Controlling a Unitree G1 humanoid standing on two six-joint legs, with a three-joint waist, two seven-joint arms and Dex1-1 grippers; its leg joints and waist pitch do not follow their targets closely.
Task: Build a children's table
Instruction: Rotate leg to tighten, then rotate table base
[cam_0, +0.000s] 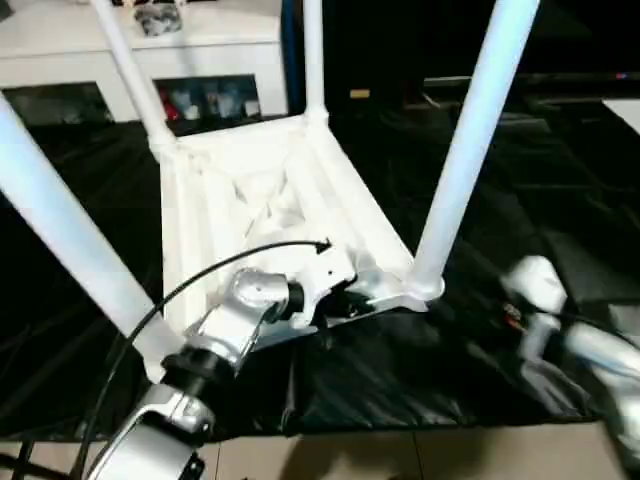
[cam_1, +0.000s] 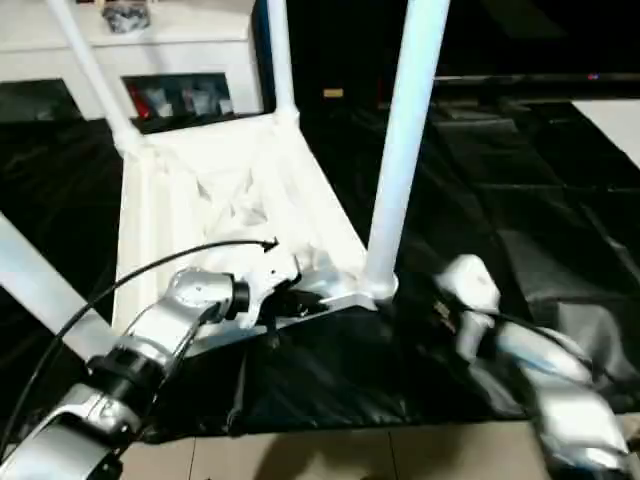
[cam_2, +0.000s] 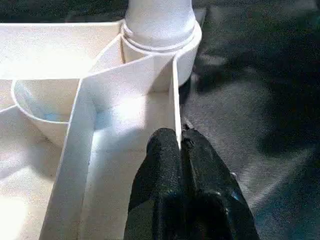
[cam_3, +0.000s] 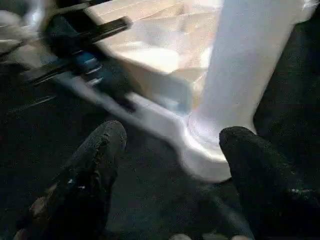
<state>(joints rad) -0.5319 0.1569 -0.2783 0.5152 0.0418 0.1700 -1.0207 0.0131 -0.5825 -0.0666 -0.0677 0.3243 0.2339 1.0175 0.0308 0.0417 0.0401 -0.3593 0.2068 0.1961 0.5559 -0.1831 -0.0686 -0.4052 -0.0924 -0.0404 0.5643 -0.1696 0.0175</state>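
Four long white tapered tube legs (cam_0: 470, 150) are seen standing in the upturned white plastic ribbed tabletop (cam_0: 260, 190) — assembly is judged nearly finished.
The tabletop's edge wall is pinched by the left gripper (cam_2: 181, 150); the right gripper (cam_3: 172, 150) is spread wide, empty, beside the near leg — only turning upright seems left.

No readable text, labels, brand marks, nos. or signs in any view.
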